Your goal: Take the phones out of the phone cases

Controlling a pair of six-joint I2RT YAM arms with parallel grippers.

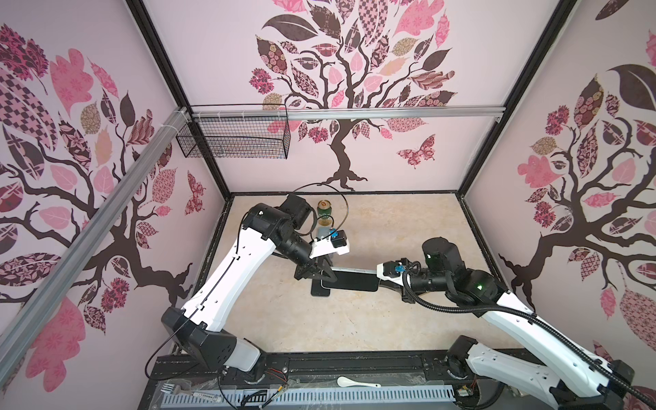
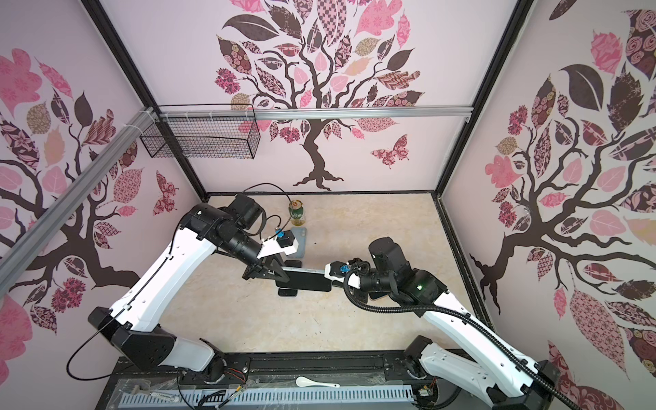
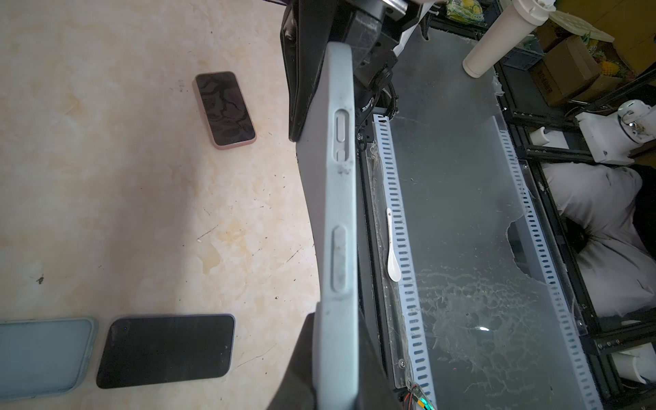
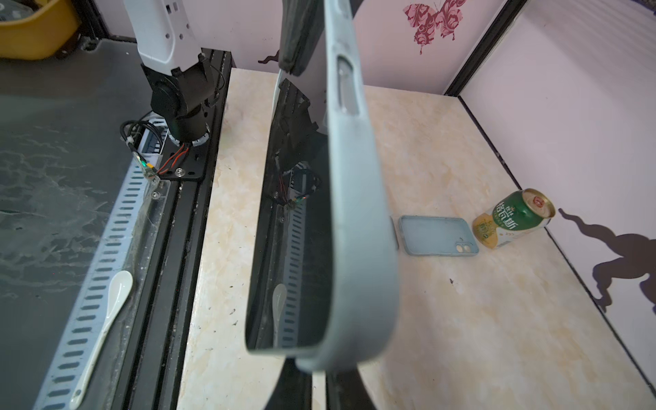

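Grey-blue phone case (image 4: 358, 213), phone (image 4: 294, 230) inside, above table (image 1: 319, 319) | left hand (image 1: 326, 275) clamped on one end | right hand (image 1: 380, 282) clamped on other

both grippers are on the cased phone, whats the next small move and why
Probably have the right gripper peel its end of the phone case a little away from the screen while the left gripper holds firm. Both are shut on the raised case, and the phone sits inside it, the rim wrapping its near corner.
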